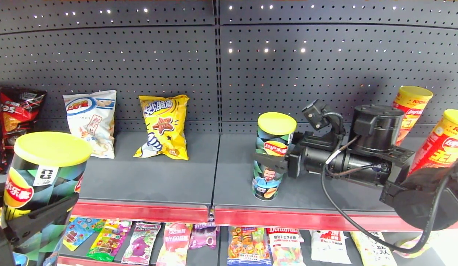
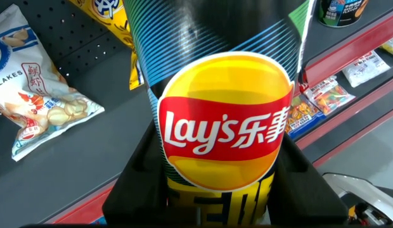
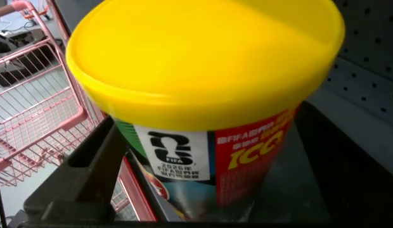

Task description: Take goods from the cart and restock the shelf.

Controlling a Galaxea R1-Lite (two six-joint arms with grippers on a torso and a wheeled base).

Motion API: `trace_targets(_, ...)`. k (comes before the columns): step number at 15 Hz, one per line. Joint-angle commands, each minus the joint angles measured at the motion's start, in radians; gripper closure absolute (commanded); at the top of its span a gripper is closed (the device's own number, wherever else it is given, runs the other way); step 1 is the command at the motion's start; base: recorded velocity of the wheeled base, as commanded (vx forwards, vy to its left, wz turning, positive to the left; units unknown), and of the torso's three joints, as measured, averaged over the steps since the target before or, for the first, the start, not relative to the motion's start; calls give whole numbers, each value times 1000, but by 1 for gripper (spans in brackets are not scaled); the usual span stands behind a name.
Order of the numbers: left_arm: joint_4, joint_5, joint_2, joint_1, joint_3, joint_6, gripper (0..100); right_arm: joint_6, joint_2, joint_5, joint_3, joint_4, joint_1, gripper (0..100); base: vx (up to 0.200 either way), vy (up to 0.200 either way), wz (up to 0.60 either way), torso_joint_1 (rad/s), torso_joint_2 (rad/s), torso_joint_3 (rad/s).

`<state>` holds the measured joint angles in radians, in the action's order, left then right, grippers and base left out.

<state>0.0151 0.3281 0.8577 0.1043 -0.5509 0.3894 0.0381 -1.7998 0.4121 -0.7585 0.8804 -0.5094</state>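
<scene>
a dark store shelf point(image 1: 158, 177) with a red front edge, seen from slightly above. the right hand point(image 1: 275, 162) is open around a yellow-lidded chip can point(image 1: 276, 127), upright at the shelf's near edge, right of centre. the left hand point(image 1: 33, 221) grips a second chip can point(image 1: 48, 173) at the near left, in front of the shelf. a white snack bag point(image 1: 91, 122) and a yellow snack bag point(image 1: 164, 125) lean against the far wall. a tilted red can point(image 1: 413, 103) sits far right. a pink wire cart point(image 3: 32, 107) appears beyond the right hand's can.
</scene>
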Motion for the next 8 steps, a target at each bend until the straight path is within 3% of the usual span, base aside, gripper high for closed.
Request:
trace_targets(1,0,0,0,0,0,0,100,0,3,1,1,2,0,0,0,0,0,0,0,0)
trace_targets(8,0,0,1,0,0,0,100,-9,85,1,77,2,23,0,0,0,0,0,0,0)
